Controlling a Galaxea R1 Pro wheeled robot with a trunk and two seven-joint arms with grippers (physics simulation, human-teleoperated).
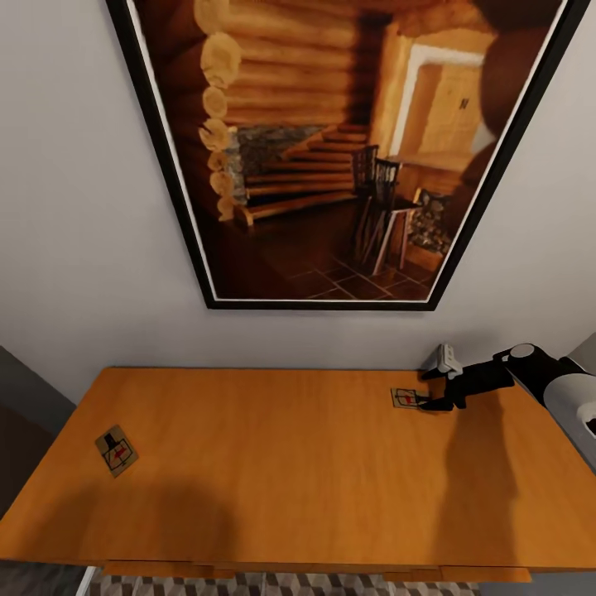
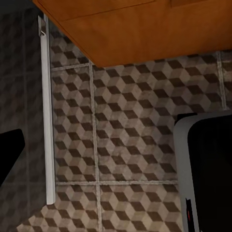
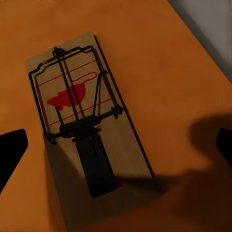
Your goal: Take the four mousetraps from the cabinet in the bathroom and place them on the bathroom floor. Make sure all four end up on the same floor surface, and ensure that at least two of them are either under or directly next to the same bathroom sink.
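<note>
Front edge of cabinet [image 1: 273, 463] top nearest, at 6 o'clock in head view. Right gripper [image 1: 432, 402] at 3 o'clock, hovering over mousetrap [image 3: 82, 130]; fingers spread wide either side of it, released, nothing held. Second mousetrap [image 1: 117, 450] lies at 9 o'clock, well apart. Left gripper's state: cannot tell; its wrist view looks down on bathroom floor [image 2: 140, 145]. Risk: thin flat board, pads may skid it toward the wall or pinch the wire instead.
</note>
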